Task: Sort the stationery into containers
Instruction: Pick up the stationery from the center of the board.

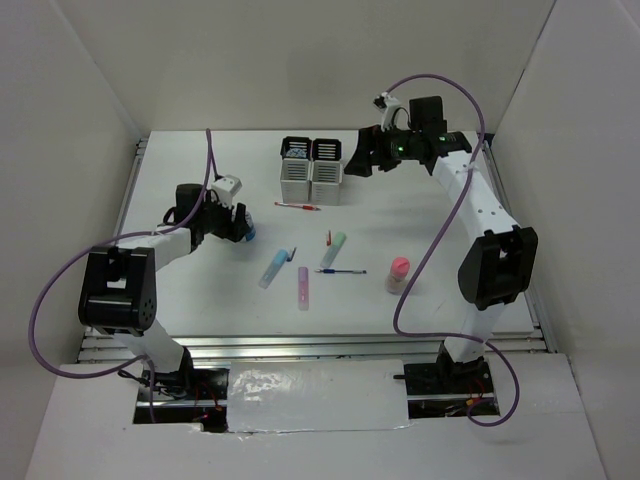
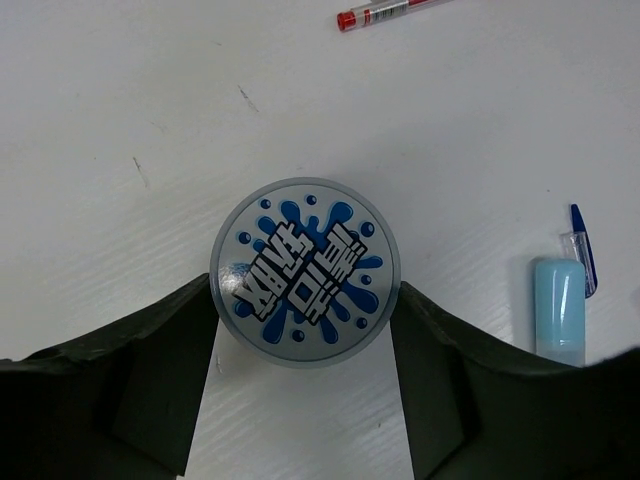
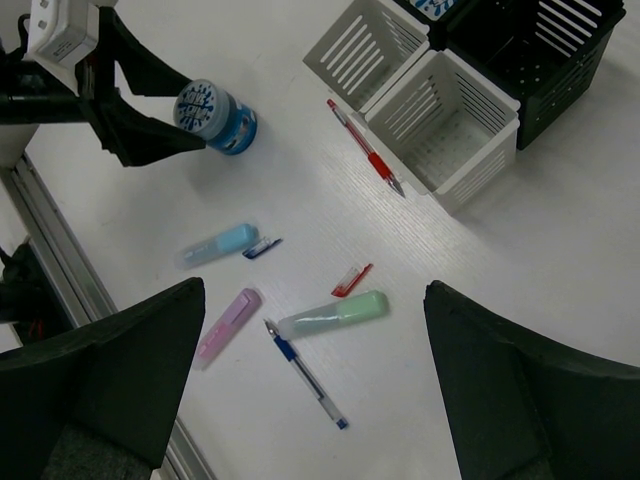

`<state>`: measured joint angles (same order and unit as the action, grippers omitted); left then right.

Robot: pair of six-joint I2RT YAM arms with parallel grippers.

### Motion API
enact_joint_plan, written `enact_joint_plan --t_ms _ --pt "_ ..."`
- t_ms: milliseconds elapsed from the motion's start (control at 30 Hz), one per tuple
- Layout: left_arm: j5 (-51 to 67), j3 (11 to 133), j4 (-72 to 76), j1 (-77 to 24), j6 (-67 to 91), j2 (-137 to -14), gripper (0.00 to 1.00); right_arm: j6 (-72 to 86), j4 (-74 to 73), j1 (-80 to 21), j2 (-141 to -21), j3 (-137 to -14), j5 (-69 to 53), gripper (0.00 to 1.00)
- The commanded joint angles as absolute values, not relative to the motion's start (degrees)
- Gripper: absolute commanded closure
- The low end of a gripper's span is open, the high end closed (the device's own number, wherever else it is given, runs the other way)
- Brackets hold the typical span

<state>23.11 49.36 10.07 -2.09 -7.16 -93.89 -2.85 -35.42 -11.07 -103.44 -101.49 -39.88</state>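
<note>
here the left gripper (image 2: 305,295) clamps the squat blue splash-printed round roll (image 2: 305,250) by its sides for lifting, while the right gripper (image 3: 312,295) hangs wide open, just right of the containers.

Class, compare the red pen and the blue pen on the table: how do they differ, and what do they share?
Colour: the red pen has red trim, the blue pen blue. Place: the red pen lies close beside the white cup; the blue pen lies away from the cups, one end near the green stick. Both are thin and lie flat on the table, unheld.
</note>
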Motion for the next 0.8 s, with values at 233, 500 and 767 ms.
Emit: enact_joint_plan --t_ms 233,500,767 --pt "23.99 52.82 11.25 -1.67 -6.5 -93.25 0.41 -3.87 -34.28 -10.72 -101.16 -97.3 -41.13 0.06" --pt "24.52 56.42 9.23 -1.41 -6.42 -92.46 0.52 -3.87 -33.58 -10.72 -99.94 -95.1 -41.31 0.06" --pt "25.84 55.72 10.63 -0.62 -5.28 -90.97 0.58 -3.87 -33.05 -10.55 -99.76 -93.87 -41.48 0.07"
